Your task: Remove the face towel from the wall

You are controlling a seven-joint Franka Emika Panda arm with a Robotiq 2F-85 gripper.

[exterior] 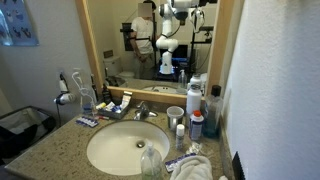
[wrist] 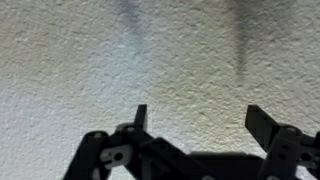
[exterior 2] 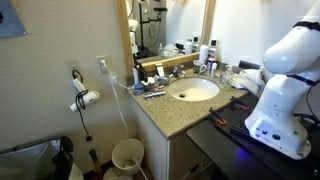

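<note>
The gripper (wrist: 200,125) faces the textured off-white wall (wrist: 90,50), fingers (wrist: 140,118) spread apart and empty; the face towel (exterior: 200,167) lies crumpled on the tabletop (exterior: 55,155) beside the sink (exterior: 125,148).

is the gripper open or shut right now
Open: in the wrist view the gripper shows its fingers well apart, holding nothing, with only a pale textured surface behind them.

The 2 fingers (wrist: 262,122) stand spread wide apart.
</note>
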